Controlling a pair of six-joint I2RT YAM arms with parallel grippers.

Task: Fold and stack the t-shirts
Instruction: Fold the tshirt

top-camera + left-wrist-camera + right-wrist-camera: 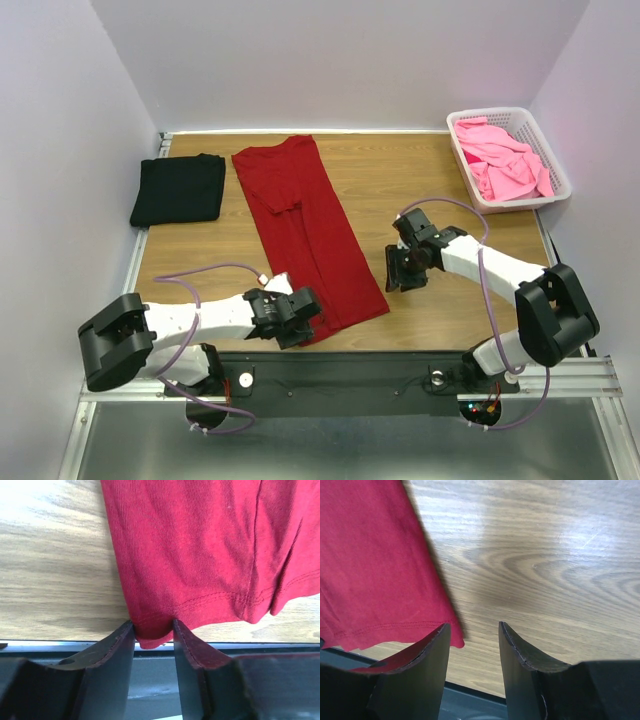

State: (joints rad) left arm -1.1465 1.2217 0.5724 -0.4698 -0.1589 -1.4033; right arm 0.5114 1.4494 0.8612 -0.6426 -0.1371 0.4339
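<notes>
From above, one dark red t-shirt (305, 225) is seen laid out as a long strip in the middle of the table (400, 170), its sleeves turned inward. It is probably placed so for the next fold, along its length. One black t-shirt (178, 188) is lying folded at the far left corner, close beside the red one, and it is judged to be the start of the stack. The pink t-shirts (500, 160) are heaped in one white basket (521, 204) at the far right. How many they are cannot be counted, because they are tangled. Two arms are counted. The left gripper (305, 325) is set at the near hem of the red strip, and the right gripper (400, 272) is held just beside its right edge.

In the left wrist view, the near corner of the dark red t-shirt (200, 545) lies between the two fingers of the left gripper (154, 630). The hem appears about to be pinched, likely so that it can be lifted.

In the right wrist view, the right gripper (474, 630) is spread. Mostly bare table (545, 555) is seen between its two fingers. The other hem corner of the dark red t-shirt (370, 570) lies just beside the left finger and is not yet taken.
</notes>
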